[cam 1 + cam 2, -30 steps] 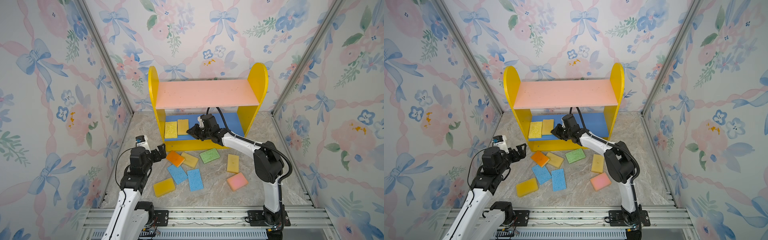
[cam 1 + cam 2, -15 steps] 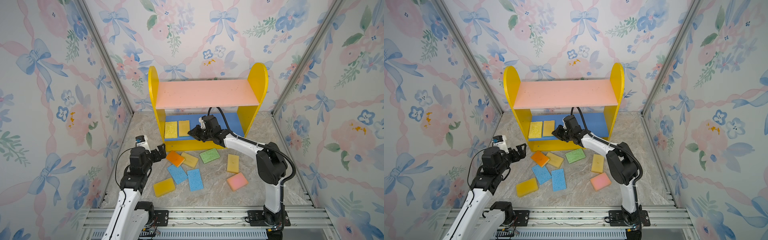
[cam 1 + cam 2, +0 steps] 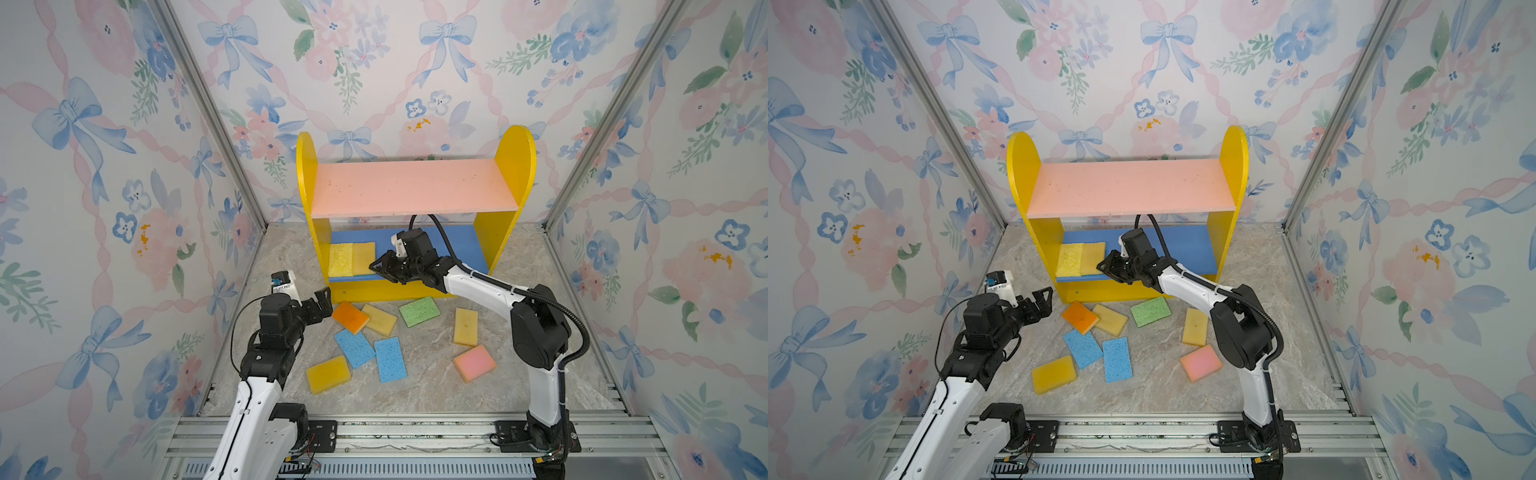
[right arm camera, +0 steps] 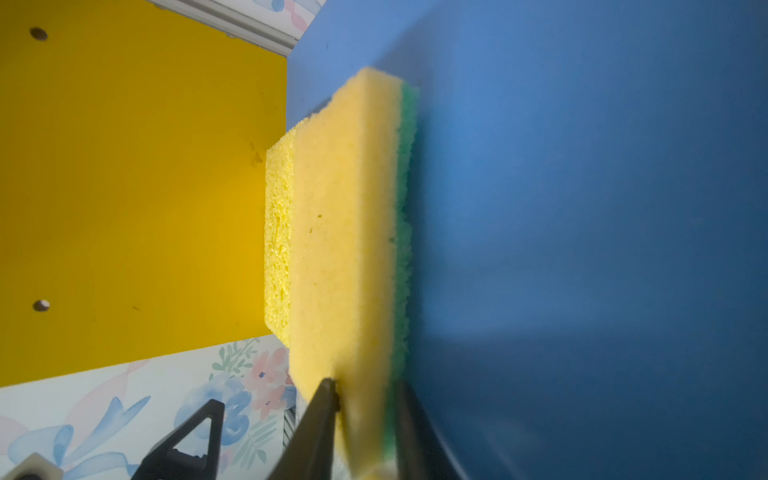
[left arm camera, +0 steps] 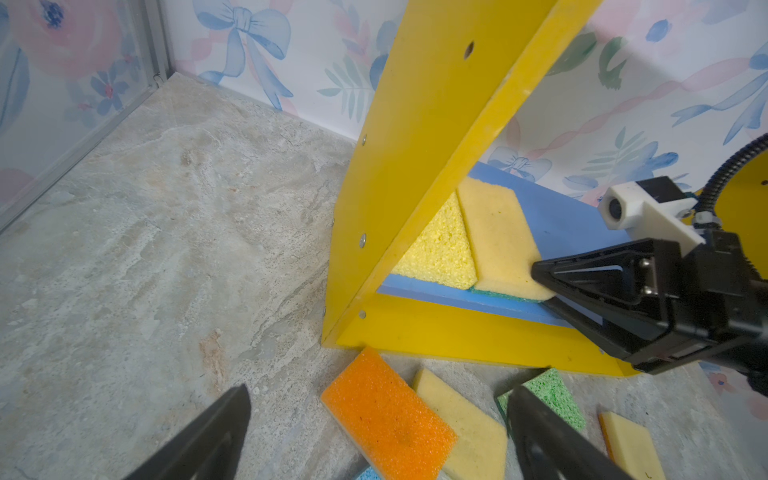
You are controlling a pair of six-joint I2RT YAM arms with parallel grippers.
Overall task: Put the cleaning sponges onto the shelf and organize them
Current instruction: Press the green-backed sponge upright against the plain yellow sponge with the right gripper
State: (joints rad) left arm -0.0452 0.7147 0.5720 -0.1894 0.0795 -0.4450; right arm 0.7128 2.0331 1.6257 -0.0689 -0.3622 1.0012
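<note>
**Two-tier wooden shelf** (image 3: 515, 166) with yellow round-topped side panels, a pink upper board (image 3: 411, 187) and a blue lower board (image 3: 465, 245). It stands at the back of the grey marbled counter (image 3: 428, 399).

At the lower board's left end, two cleaning sponges lie flat, touching along their long edges, with their long axes running front to back:
- a bright yellow sponge (image 3: 340, 259) (image 5: 436, 245), rectangular and coarse-pored, against the side panel;
- a flat rectangular tan-yellow sponge (image 3: 363, 257) (image 5: 498, 245) (image 4: 332, 232) of smooth foam, green underneath.

The right gripper (image 3: 374, 266) (image 5: 544, 286) (image 4: 365, 395) points at the tan-yellow sponge's front corner. Its jaws are narrowly parted and pinch that corner, one above and one below.

The corner is covered by the jaws and blurred in the right wrist view. There the bright yellow sponge shows only as a strip behind its neighbour. In both top views the upper board hides the lower board's rear.

The left gripper (image 3: 322, 299) (image 5: 379, 390) hangs over the counter near the shelf's foot. Its jaws are spread wide and empty, aimed toward the orange sponge (image 3: 350, 317).

Eight sponges lie flat before the shelf at mixed angles:
- the orange sponge touches a tan sponge (image 3: 380, 319);
- a green sponge (image 3: 419, 311);
- a pale yellow sponge (image 3: 465, 326), its long axis front to back;
- a pink sponge (image 3: 474, 362);
- one blue sponge (image 3: 354, 348) and a second blue sponge (image 3: 390, 359);
- a deep yellow sponge (image 3: 328, 374).
</note>
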